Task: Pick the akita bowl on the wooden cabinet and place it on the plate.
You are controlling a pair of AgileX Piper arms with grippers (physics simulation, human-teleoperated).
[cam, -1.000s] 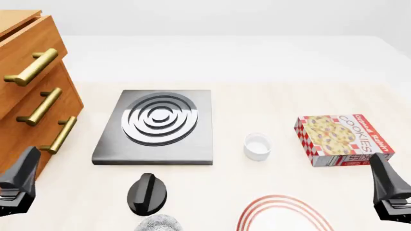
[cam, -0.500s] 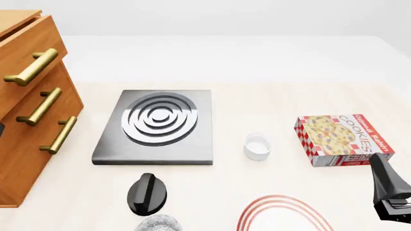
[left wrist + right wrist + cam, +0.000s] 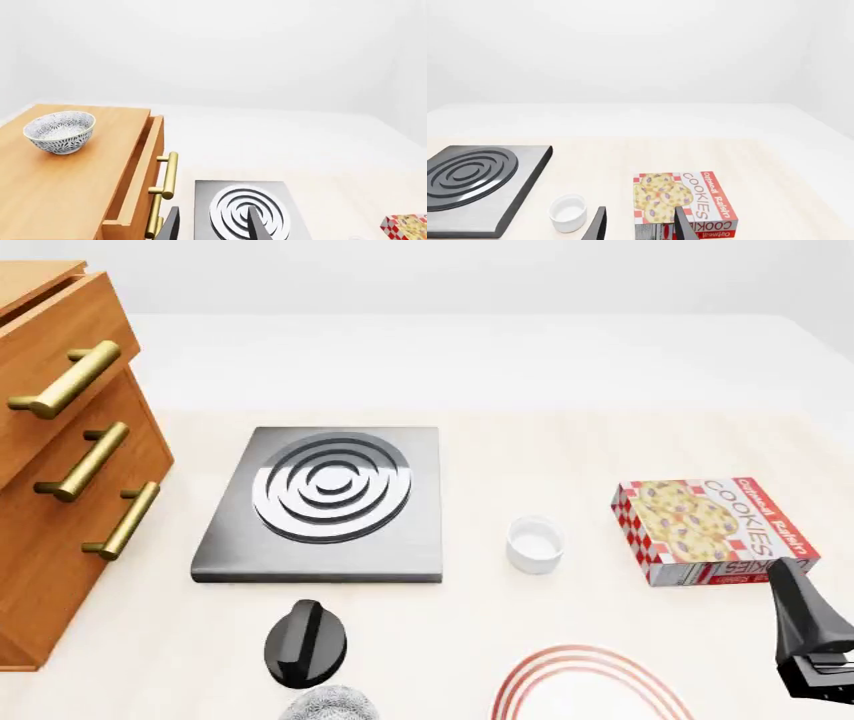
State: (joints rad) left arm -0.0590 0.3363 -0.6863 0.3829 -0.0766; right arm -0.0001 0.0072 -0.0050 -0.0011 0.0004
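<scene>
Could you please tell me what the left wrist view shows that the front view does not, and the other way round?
Only the left wrist view shows the akita bowl, upright on top of the wooden cabinet, and the left gripper with its jaws apart. Only the front view shows the plate, cut off by the near edge, the black knob, the white cup, a second speckled bowl at the near edge, and part of the right gripper. Both show the cabinet, the stove slab and the cookie box.

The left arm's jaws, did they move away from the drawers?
Yes. They were low beside the wooden cabinet a second ago; now they are out of the front view, looking over its top at the akita bowl.
</scene>
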